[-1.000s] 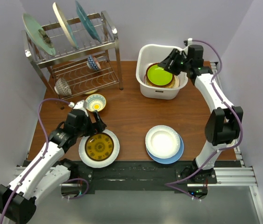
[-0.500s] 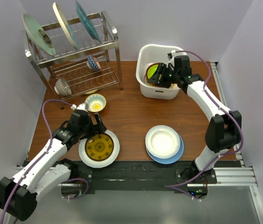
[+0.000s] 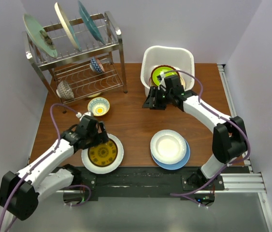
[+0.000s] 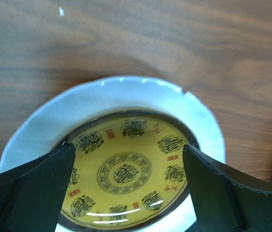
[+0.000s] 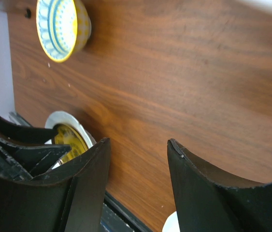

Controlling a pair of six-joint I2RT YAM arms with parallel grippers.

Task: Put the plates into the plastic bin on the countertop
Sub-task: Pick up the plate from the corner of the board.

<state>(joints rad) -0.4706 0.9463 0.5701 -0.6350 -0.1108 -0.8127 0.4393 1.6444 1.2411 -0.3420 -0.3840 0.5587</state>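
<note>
Top external view: a wooden table with two robot arms at its near edge. The left gripper hung low over the far left edge of a yellow plate at the near left of the table. In the left wrist view its fingers were spread wide, one on each side of that plate, gripping nothing. A white scalloped border ringed the plate; whether it was a second plate underneath could not be told.

The right gripper was over bare wood just in front of the bin, a white tub at the far middle of the table. In the right wrist view its fingers were spread and empty, with only tabletop between them.

A green plate lay inside the bin, partly hidden by the right arm. A white plate sat on a blue plate at the near right.

A small bowl stood just beyond the left gripper. A steel rack at the far left held a grey plate, a cream plate and a teal plate upright on its top tier.
</note>
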